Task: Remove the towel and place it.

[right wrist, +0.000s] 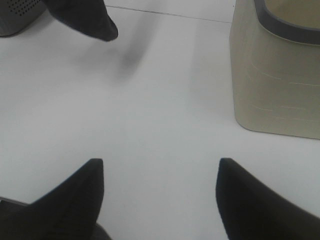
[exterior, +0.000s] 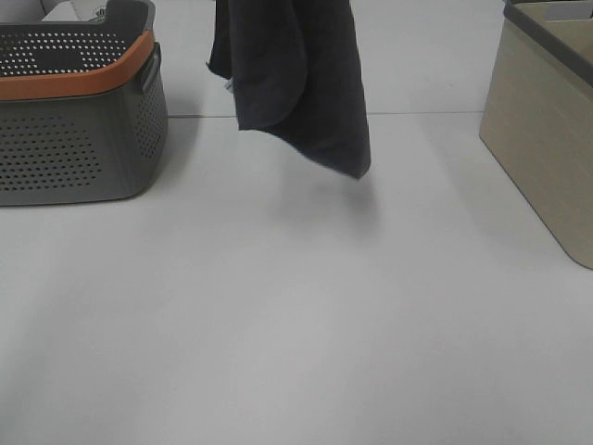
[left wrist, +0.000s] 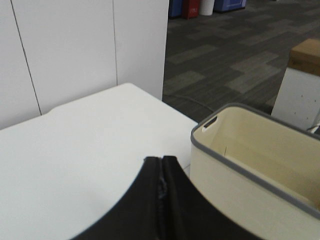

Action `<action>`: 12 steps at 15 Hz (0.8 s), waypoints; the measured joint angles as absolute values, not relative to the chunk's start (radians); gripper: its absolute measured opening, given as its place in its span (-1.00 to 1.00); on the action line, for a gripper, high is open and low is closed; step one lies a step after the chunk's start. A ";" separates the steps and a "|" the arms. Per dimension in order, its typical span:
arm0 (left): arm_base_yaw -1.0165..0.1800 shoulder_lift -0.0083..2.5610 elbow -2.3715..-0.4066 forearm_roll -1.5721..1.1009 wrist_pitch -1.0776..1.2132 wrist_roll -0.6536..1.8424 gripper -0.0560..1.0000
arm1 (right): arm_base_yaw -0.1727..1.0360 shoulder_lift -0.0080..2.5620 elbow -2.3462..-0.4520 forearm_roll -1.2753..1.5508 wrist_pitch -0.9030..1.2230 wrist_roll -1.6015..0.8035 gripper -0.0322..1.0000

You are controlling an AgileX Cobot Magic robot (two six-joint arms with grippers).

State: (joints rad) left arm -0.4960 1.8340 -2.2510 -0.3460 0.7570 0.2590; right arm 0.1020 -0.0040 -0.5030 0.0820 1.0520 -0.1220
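The dark towel [exterior: 296, 83] hangs in folds above the table, between the two containers, and its top runs out of the exterior view. Its lowest corner [right wrist: 85, 20] also shows in the right wrist view, clear of the table. My left gripper [left wrist: 161, 187] is shut, its black fingers pressed together with a thin bit of cloth in the seam; it is out of frame in the exterior view, above the towel. My right gripper [right wrist: 160, 190] stands open and empty well above the bare table, well short of the towel.
A grey perforated basket [exterior: 74, 139] with an orange rim stands at the back left. A beige bin [exterior: 547, 139] with a grey rim stands at the right, and the left wrist view shows it open.
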 joint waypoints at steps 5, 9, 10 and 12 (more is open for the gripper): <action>-0.496 1.817 -2.014 -0.441 0.765 0.370 -0.89 | 0.102 -0.004 -0.512 0.258 0.998 -0.248 0.31; -0.496 1.714 -1.798 -0.480 0.706 0.447 -0.89 | 0.102 0.119 -0.514 0.445 0.844 -0.479 0.31; -0.496 1.691 -1.742 -0.480 0.705 0.457 -0.89 | 0.102 0.170 -0.514 0.500 0.805 -0.556 0.31; -0.496 1.646 -1.612 -0.482 0.705 0.461 -0.89 | 0.102 0.376 -0.514 0.711 0.737 -0.865 0.31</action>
